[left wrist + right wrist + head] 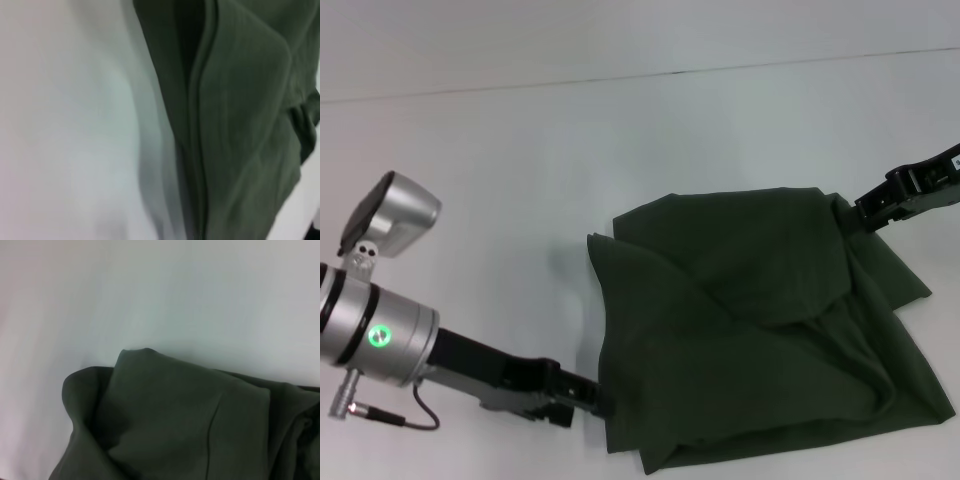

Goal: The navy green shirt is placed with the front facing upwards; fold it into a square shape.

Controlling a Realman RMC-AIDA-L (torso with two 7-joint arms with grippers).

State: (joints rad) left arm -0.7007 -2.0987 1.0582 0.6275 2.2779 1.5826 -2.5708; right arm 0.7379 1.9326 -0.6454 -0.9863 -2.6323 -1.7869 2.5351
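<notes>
Lying bunched in loose folds on the pale grey-white surface (520, 130), the dark olive-green cotton shirt (750, 330) sits at about 4 o'clock in the head view, its mass running roughly from 11 o'clock toward 5 o'clock. Only plain green cloth shows; any lettering, neck label and sleeves are tucked out of sight, so which end is collar and which is hem cannot be told. A thick flap is turned over across the middle, with a rounded fold edge, and the cloth at 4 o'clock lies rumpled with a loose corner. The lower edge of the shirt is just inside the picture's border. The left gripper (592, 398), black at the end of a silver arm with a green light, meets the shirt's corner at 7 o'clock; its jaws are hard to make out against the dark cloth, but they are spread. The right gripper (865, 212), also black, hovers above the shirt's corner at 2 o'clock, where the cloth draws to a point; its jaws too are hard to make out. The left wrist view shows the shirt (235, 120) close up and blurred, a stitched edge running along a fold. The right wrist view shows a rounded folded corner of the shirt (190, 425) resting on the surface (160, 295).
</notes>
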